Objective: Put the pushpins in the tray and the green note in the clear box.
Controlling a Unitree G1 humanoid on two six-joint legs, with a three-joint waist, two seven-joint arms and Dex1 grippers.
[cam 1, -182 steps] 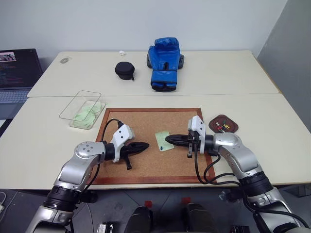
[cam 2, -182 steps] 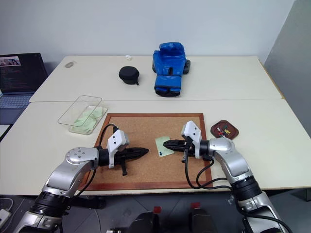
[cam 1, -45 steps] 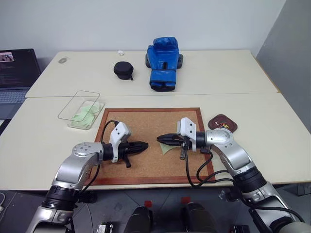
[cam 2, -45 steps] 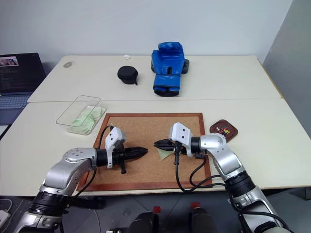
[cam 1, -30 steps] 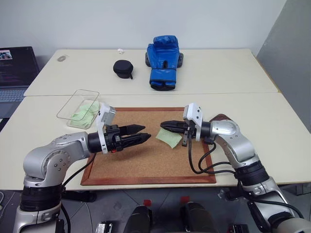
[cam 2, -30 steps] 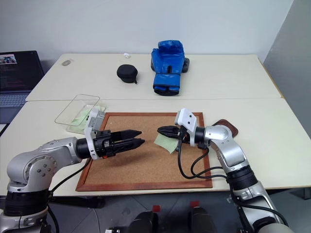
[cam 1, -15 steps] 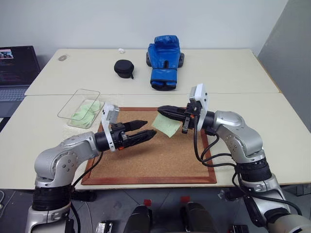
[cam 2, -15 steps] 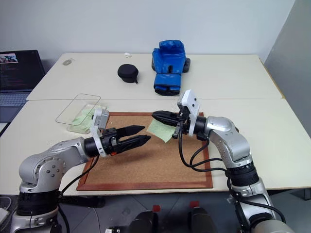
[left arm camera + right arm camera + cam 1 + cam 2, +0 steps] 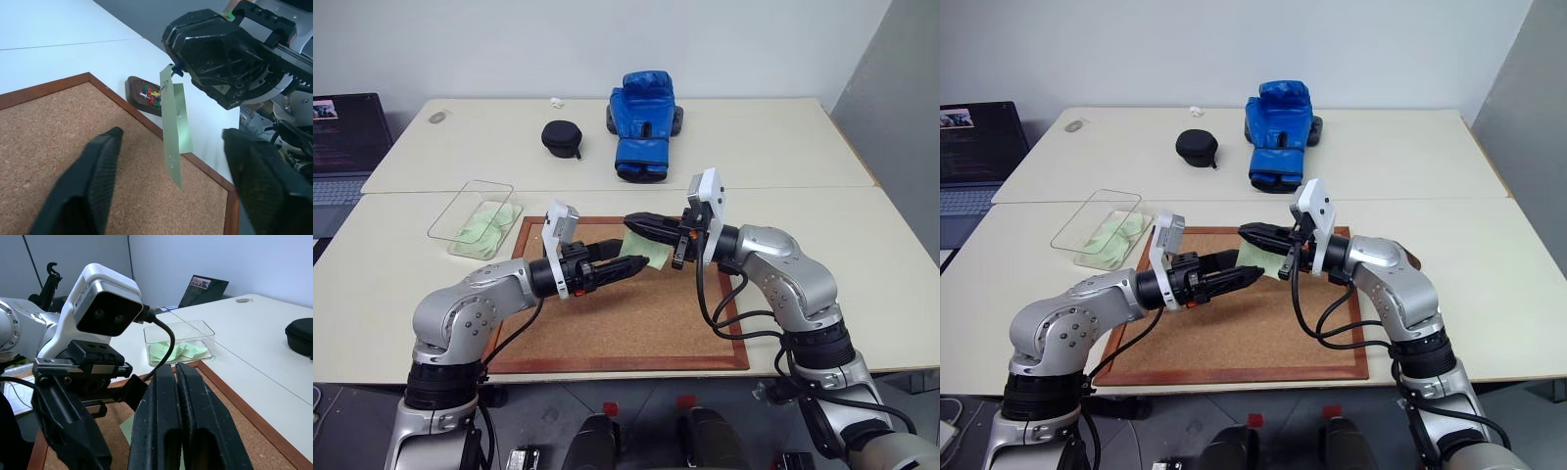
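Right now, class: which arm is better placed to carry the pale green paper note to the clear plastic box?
Left gripper: its open fingers flank the pale green paper note, nearer the clear plastic box.

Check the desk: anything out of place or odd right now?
The green note hangs in mid-air from the shut right gripper, off the cork board, with the left gripper open around it. A blue boxing glove on the far table seems unrelated. Nothing spilled or damaged.
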